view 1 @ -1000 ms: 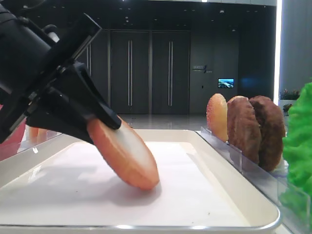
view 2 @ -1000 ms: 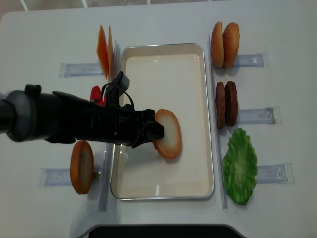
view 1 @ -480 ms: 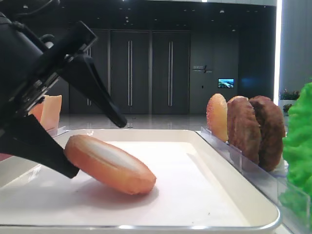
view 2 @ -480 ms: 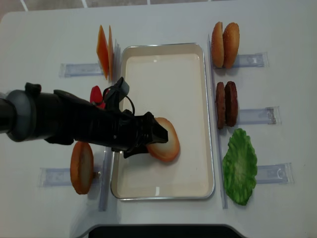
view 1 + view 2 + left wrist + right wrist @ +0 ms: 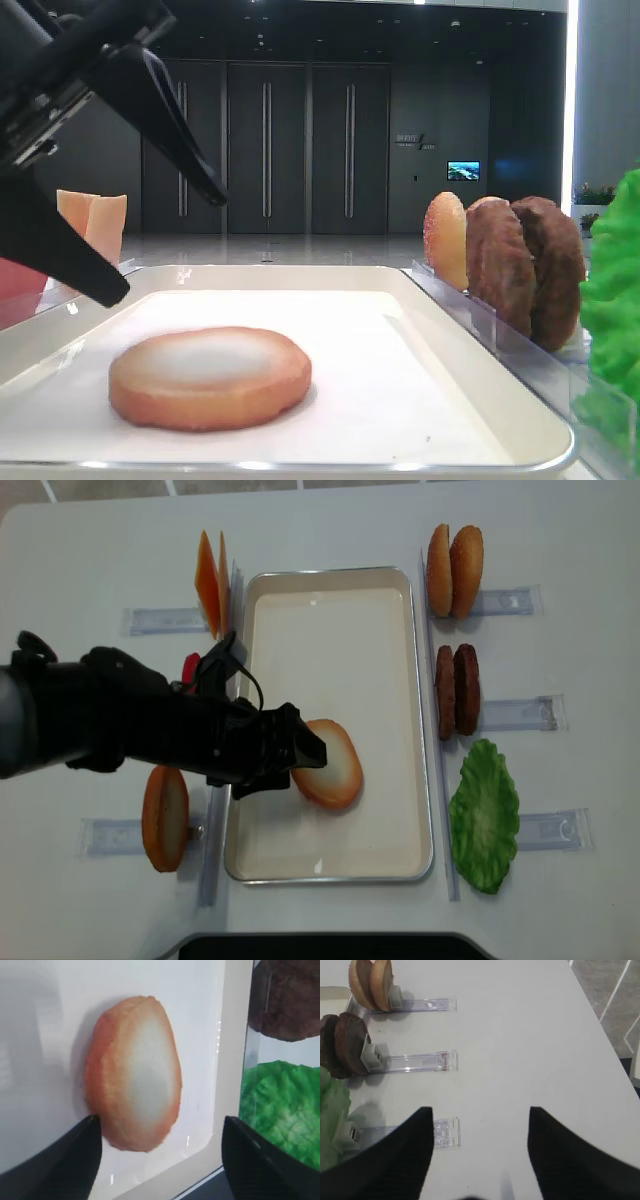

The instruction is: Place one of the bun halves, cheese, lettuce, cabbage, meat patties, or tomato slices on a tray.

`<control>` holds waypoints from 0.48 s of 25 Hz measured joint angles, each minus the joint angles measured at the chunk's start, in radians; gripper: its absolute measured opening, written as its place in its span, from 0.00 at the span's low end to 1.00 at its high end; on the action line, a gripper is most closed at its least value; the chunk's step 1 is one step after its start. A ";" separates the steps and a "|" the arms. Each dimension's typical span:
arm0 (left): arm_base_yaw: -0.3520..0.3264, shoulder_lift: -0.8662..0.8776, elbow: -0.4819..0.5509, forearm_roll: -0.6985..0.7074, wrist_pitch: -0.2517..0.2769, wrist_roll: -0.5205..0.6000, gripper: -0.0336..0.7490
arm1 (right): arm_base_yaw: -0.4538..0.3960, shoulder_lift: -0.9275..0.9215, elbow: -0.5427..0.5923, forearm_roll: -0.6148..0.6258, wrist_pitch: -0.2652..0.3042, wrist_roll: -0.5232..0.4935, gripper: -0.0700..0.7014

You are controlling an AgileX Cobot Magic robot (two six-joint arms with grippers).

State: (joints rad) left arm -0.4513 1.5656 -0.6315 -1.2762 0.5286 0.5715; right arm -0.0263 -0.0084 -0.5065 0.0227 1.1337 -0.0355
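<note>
Taking the tray [image 5: 330, 865] as the landmark: off its left edge a speckled orange-tan disc [image 5: 165, 817] stands on edge in a clear holder, and further up that side the cheese [image 5: 209, 583] slices stand upright. The left gripper [image 5: 300, 758] reaches in over the tray's left rim, its jaws spread wide and holding nothing. Just beyond its fingertips [image 5: 80, 1155] the bun half [image 5: 328, 763] lies flat on the tray's bare floor, pale cut face up, slightly toward the near end. Right of the tray stand two more bun discs [image 5: 453, 568], then the meat patties [image 5: 458, 690], then the lettuce [image 5: 484, 813]. The right gripper [image 5: 479, 1152] hovers over bare table further right, fingers apart, empty.
</note>
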 joint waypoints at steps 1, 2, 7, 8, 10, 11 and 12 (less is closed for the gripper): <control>0.000 -0.013 0.000 0.003 -0.001 -0.007 0.77 | 0.000 0.000 0.000 0.000 0.000 0.000 0.61; 0.000 -0.023 0.000 0.008 -0.003 -0.018 0.77 | 0.000 0.000 0.000 0.000 0.000 0.000 0.61; 0.000 -0.054 -0.016 0.080 -0.003 -0.097 0.77 | 0.000 0.000 0.000 0.000 0.000 0.000 0.61; 0.000 -0.058 -0.024 0.108 -0.002 -0.125 0.77 | 0.000 0.000 0.000 0.000 0.000 0.000 0.61; 0.000 -0.069 -0.051 0.183 0.010 -0.195 0.77 | 0.000 0.000 0.000 0.000 0.000 0.000 0.61; 0.000 -0.075 -0.066 0.237 0.022 -0.232 0.77 | 0.000 0.000 0.000 0.000 0.000 0.000 0.61; 0.000 -0.081 -0.088 0.304 0.043 -0.285 0.77 | 0.000 0.000 0.000 0.000 0.000 0.000 0.61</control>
State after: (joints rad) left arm -0.4513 1.4844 -0.7194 -0.9721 0.5719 0.2865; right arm -0.0263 -0.0084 -0.5065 0.0227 1.1337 -0.0355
